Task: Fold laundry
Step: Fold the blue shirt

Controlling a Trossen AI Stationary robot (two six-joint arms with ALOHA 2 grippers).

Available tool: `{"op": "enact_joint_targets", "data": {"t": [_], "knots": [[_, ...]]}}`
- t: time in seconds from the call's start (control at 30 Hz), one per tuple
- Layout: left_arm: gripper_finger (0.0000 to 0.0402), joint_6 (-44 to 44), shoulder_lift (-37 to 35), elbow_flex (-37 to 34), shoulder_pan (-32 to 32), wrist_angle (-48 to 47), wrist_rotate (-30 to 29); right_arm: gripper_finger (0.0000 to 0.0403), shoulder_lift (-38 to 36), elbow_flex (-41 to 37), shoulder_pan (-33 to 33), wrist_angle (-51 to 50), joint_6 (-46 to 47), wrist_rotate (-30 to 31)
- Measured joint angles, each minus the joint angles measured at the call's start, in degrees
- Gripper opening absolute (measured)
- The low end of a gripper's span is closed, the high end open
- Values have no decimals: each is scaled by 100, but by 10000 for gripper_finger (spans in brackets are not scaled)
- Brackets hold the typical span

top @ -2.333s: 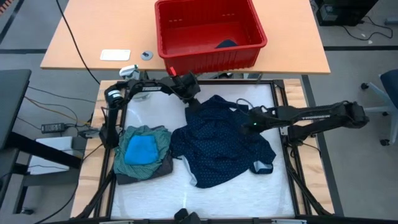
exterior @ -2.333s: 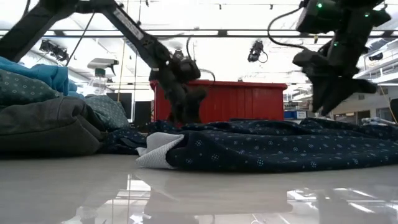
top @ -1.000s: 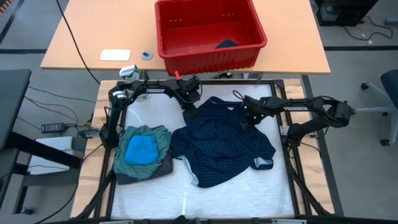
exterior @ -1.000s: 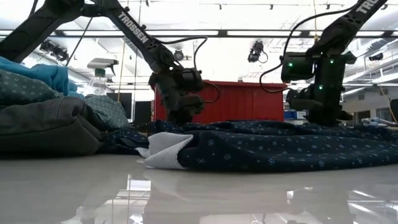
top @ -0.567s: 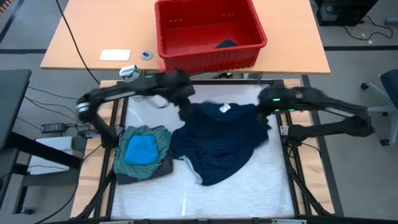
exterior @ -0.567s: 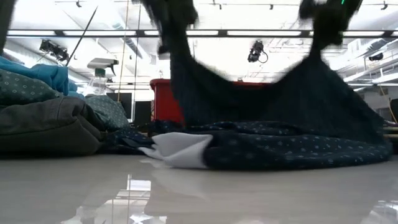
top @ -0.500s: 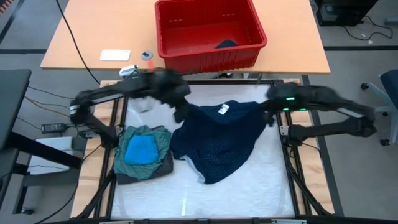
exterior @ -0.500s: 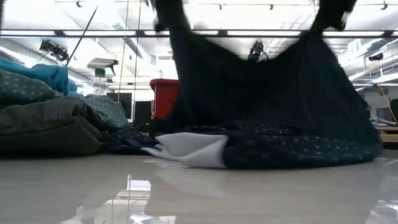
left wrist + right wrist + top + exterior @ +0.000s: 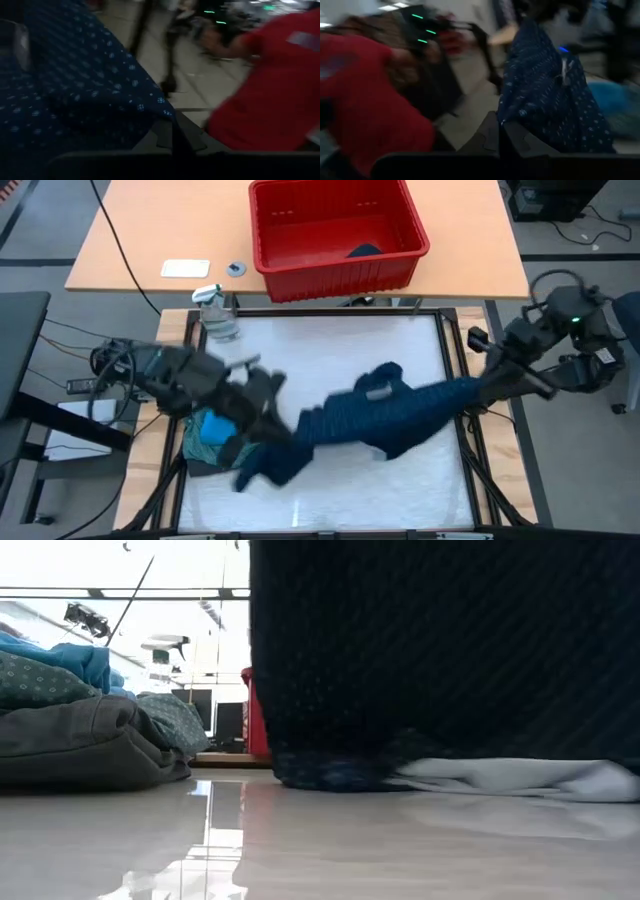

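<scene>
Both claws are clamped on the navy dotted piece, one at each end, and I have it hoisted off the bench and stretched between them. My left claw is held high over the near-left part of the work surface, just beside the finished stack, its fingers pinched on one end of the cloth; my right claw is out past the right edge of the bench, closed on the other end, which its wrist view shows as dotted fabric rising from between the fingers. From table height the garment hangs like a dark curtain across most of the view, with its pale inner lining trailing on the surface, so it is not fully clear of the bench. As for progress: on the left there sits a stack with the dark grey piece at the bottom, the teal-green shirt above it and the small bright blue piece on top, which I judge to be already folded. The navy piece is only being spread, not yet laid flat or creased, so all of its folds remain. Something dark also lies in the red bin behind, possibly another item to come.
</scene>
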Motion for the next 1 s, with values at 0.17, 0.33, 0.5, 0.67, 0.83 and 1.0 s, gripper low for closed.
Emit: {"op": "enact_joint_targets", "data": {"t": [0.17, 0.33, 0.5, 0.67, 0.83, 1.0], "knots": [[0, -72, 174, 145, -476, 513, -115, 2, -24, 46, 249, 1232, 484, -674], [0, 428, 295, 136, -669, 1424, -87, 0, 64, 46, 427, 2585, 774, -1192], [0, 696, 53, 147, -629, 986, -277, 0, 141, 51, 414, 2162, 409, -1084], [0, -9, -68, 147, -148, -1201, -1165, 0, 235, 53, 183, -111, -601, 1105], [0, -919, -61, -181, 778, -3232, -2091, 0, 668, -30, -171, -1955, -904, 5044], [2, -894, -50, -1310, 1940, -3424, -2510, 0, 1200, -881, -996, -1863, -1203, 6935]]}}
